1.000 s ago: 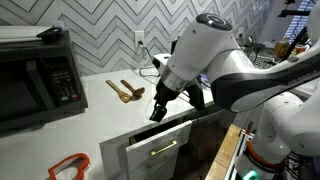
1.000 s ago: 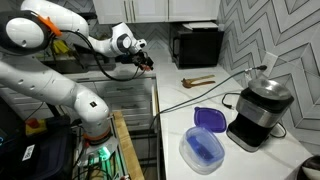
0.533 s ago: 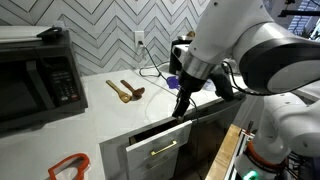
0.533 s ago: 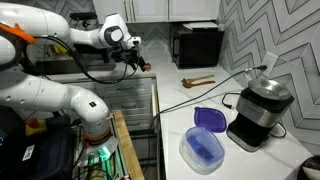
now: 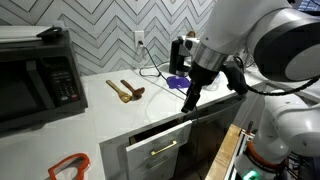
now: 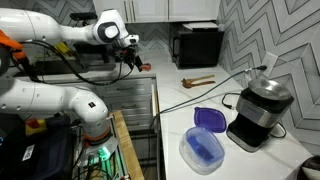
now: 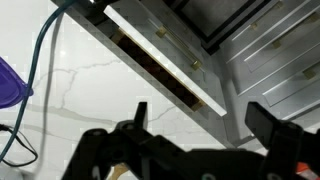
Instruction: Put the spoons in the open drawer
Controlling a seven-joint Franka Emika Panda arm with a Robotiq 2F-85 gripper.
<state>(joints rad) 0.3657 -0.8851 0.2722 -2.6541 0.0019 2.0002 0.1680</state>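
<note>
Plainly, in an exterior view the white countertop (image 5: pixel 90 115) lies mostly bare between the microwave (image 5: pixel 35 75) and the counter's front edge, where the open drawer (image 5: pixel 152 152) shows only a dark slit above its white front. The gripper (image 5: pixel 190 102) hangs over that edge, pointing down, jaws apart and holding nothing. Two wooden spoons (image 5: pixel 126 92) lie well apart from it, nearer the backsplash. In an exterior view the arm reaches out level, with the gripper (image 6: pixel 135 63) off the counter's side and the spoons (image 6: pixel 197 81) before the microwave (image 6: pixel 197 45). In the wrist view both fingers (image 7: pixel 139 114) stand wide and empty, the open drawer (image 7: pixel 160 65) just beyond them along the marble edge
</note>
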